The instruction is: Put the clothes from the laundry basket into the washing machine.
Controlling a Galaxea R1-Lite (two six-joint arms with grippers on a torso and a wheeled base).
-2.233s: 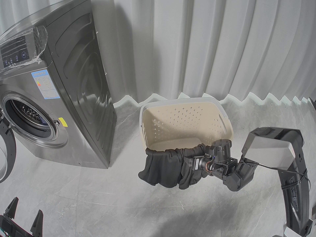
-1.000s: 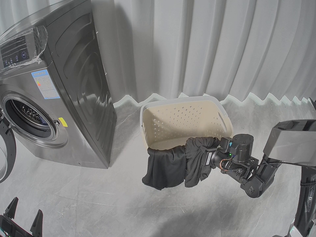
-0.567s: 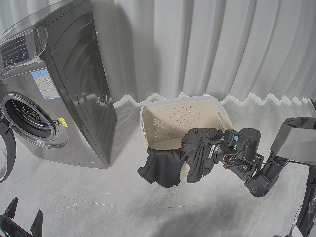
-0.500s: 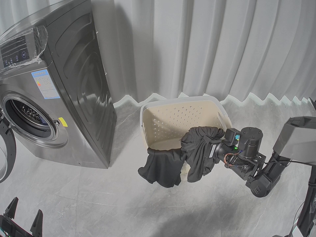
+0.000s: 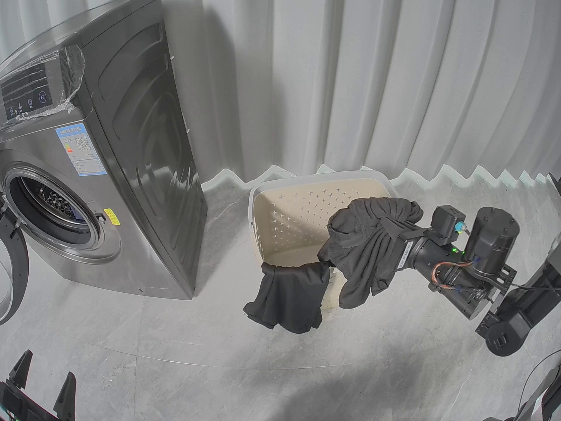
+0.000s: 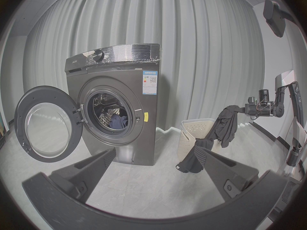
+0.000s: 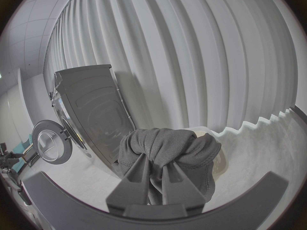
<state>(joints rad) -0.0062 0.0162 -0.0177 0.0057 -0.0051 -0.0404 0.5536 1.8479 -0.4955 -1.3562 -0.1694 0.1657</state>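
Dark garment (image 5: pixel 368 241) | right jaws clamped narrow on it, over laundry basket (image 5: pixel 286 211) | left jaws wide, empty

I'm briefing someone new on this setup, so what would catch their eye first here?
The dark garment bunched in the right gripper, held above the cream laundry basket with another draped over the near rim. Next, the grey washing machine on the left, door swung open, clothes in the drum.

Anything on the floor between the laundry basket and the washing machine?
No. The floor between laundry basket and washing machine is bare, as the head view shows.
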